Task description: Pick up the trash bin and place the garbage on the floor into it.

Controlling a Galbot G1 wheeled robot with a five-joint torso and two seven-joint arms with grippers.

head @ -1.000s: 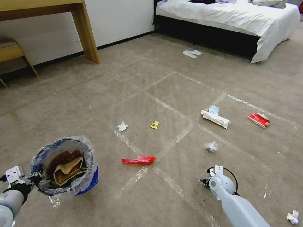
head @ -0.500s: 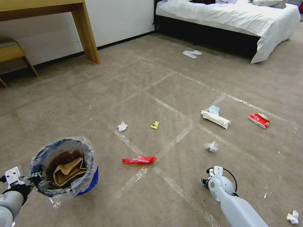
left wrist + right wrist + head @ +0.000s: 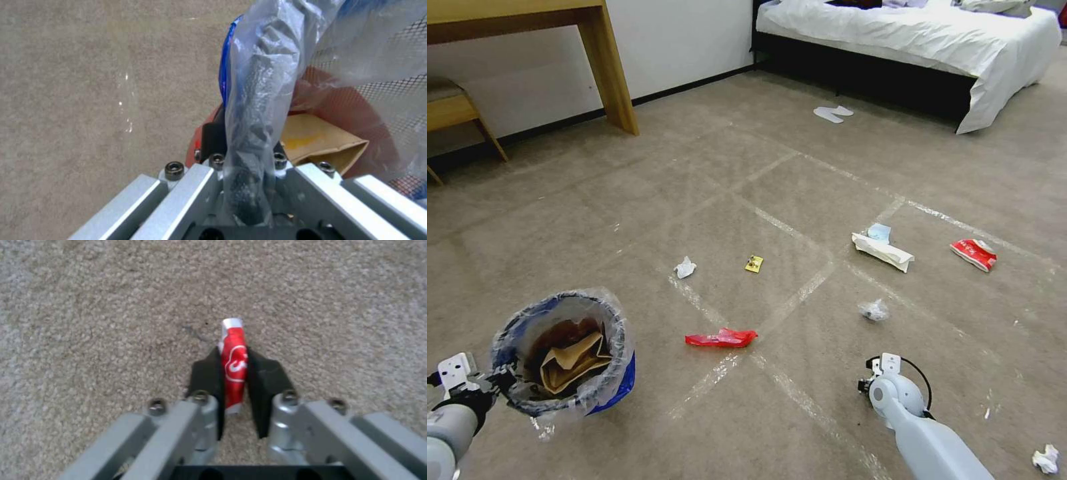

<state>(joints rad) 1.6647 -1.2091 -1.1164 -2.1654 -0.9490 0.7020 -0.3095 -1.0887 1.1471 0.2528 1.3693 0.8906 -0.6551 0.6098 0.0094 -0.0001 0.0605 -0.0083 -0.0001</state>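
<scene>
Left gripper [image 3: 249,186] has its jaws clamped on the trash bin [image 3: 564,353] rim, carrying it low, while the right gripper [image 3: 235,383] pinches a red-white wrapper [image 3: 234,363] off the carpet [image 3: 747,200], probably bin-bound.

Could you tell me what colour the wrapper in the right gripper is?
Red with white markings, clearest in the right wrist view: wrapper, right gripper.
</scene>
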